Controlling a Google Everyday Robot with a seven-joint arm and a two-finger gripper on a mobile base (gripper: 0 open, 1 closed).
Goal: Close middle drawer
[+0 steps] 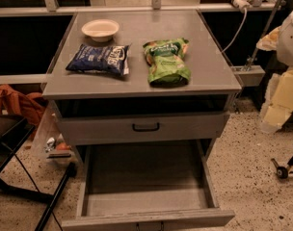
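The grey cabinet point(141, 85) stands in the middle of the camera view. Its middle drawer point(146, 177) is pulled far out toward me. The long shallow grey tray is empty, and the low flat front point(146, 219) sits at the bottom edge with only the top of its black handle showing. Above it, the taller-fronted top drawer point(88, 129) with a black handle point(146, 127) stands slightly out. The lowest drawer is hidden under the tray. My gripper point(274, 114) is the pale blurred shape at the right edge, right of the cabinet, apart from both drawers.
On the cabinet top lie a white bowl point(100, 29), a blue chip bag point(98, 59) and a green snack bag point(166, 61). An orange bag point(14, 105) and black stand legs point(50, 201) are on the left. A caster wheel point(282, 171) is on the right floor.
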